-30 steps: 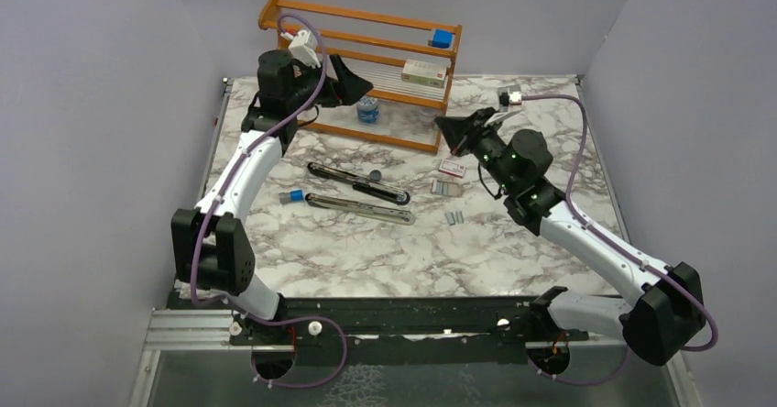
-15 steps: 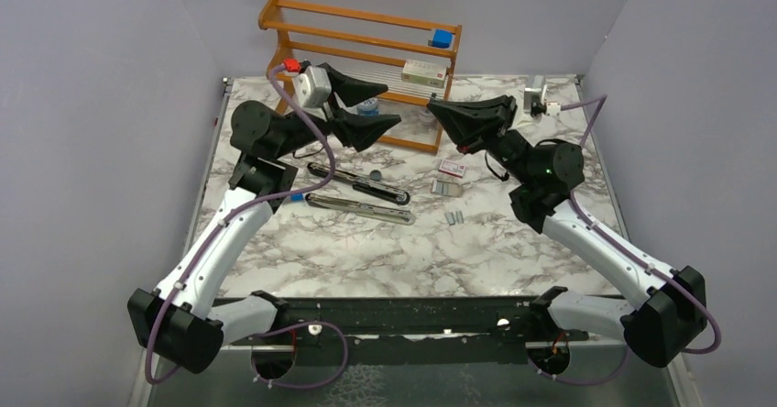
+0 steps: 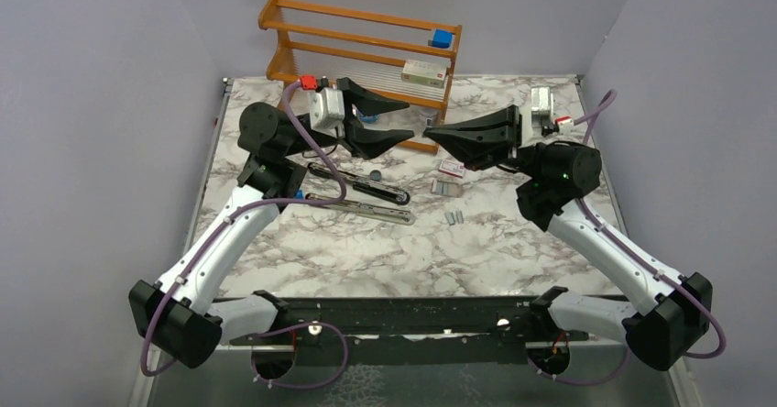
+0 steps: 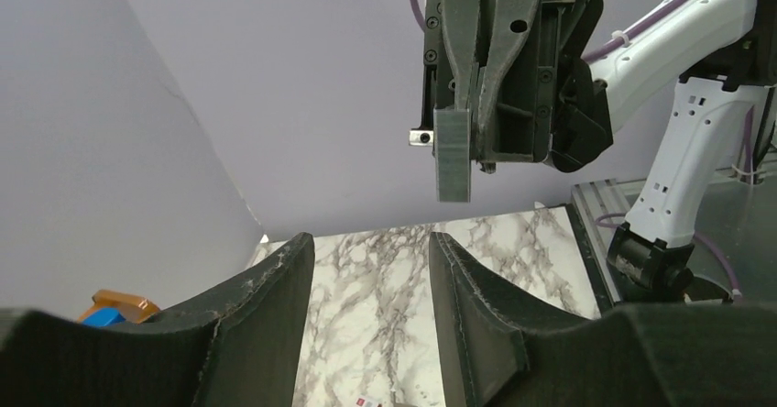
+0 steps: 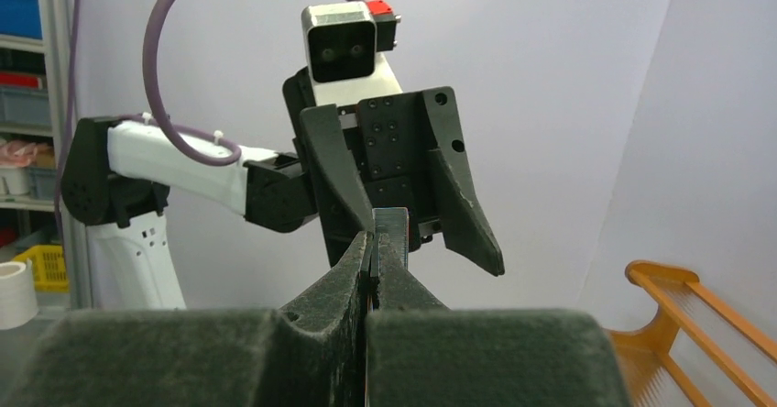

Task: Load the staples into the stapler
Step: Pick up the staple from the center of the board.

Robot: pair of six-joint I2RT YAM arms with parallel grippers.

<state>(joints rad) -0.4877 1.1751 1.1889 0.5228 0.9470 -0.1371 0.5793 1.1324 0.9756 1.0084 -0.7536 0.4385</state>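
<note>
1. Looking from above, I see the stapler (image 3: 360,208) lying swung open on the marble worktop, left of centre. Its two long bars rest side by side: one black, one showing the bright metal channel. No staples look seated in that channel, so I judge the loading itself not yet done.
2. Above the far half of the worktop the two arms meet tip to tip in mid-air. The right hand (image 3: 431,135) is pressed together; the left hand (image 3: 409,120) faces it with its fingers spread and nothing between them.
3. Spare staple strips (image 3: 448,186) lie near a small red-and-white box (image 3: 452,168), right of centre. A slatted wooden rack (image 3: 366,40) stands along the far edge.
4. Seen from the left wrist, the right hand hangs opposite and pinches a strip of staples (image 4: 453,164). It is a flat, dull-grey, finely ribbed bar, held upright. The left hand's own dark, felt-like pads (image 4: 275,288) stand apart around bare air.
5. Seen from the right wrist, that strip (image 5: 392,228) pokes up between two closed, fuzzy black fingers.
6. By my reading a handover is in hand. Left to do: settle the strip, lay it in the channel, and close the stapler.
</note>
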